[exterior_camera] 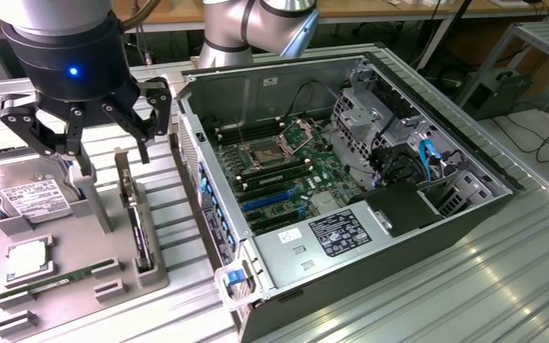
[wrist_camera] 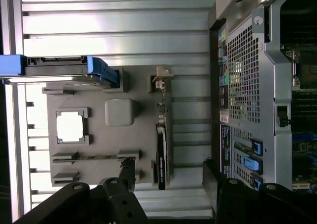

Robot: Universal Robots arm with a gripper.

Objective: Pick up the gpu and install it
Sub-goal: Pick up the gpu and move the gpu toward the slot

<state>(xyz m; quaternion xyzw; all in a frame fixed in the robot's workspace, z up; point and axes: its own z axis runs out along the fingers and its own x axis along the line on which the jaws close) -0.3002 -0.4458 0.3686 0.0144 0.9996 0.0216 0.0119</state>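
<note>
Fingers of the black gripper [exterior_camera: 103,146] are hanging spread apart above the thin black gpu card [exterior_camera: 137,230] standing on edge in its grey plastic tray [exterior_camera: 74,246], so a skewed descent is risking a jab into the silvery bracket [exterior_camera: 122,170].

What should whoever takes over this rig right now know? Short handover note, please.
Gripper: open, empty, hovering above the grey fixture tray.
GPU: a thin flat black card with a silvery end bracket. It stands on edge in its tray slot, on the side of the tray nearest the open grey computer case.
Done: nothing that shows; the card is not yet grasped.
Left: the pick and the install. The blue slots on the motherboard hold no card.
</note>
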